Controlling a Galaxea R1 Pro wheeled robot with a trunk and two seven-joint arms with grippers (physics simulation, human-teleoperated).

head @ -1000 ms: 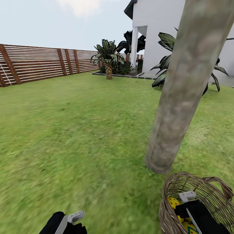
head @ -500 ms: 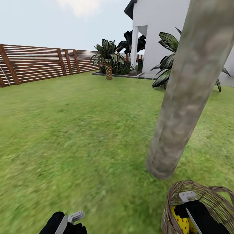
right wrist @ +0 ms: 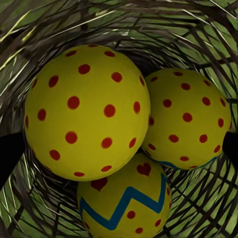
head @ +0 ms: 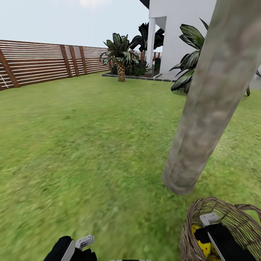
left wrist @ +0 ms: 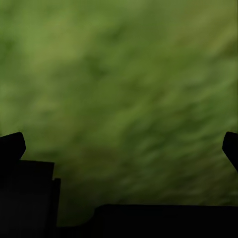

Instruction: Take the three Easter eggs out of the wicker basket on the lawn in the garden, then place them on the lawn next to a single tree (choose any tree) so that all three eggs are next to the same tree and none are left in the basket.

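While the right gripper (right wrist: 119, 148) hangs wide open, gripping nothing, inside the upright wicker basket (head: 195, 217) near the tree (head: 206, 108), three Easter eggs (right wrist: 87, 109) lie clustered, the zigzag egg's long axis unclear.

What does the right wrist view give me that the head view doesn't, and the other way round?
Right wrist view alone: all three Easter eggs packed together, one with a blue-green zigzag. Head view alone: the tree trunk just beyond the basket, the lawn, the fence, the house and the left gripper. Both: the wicker basket with yellow red-dotted egg inside.
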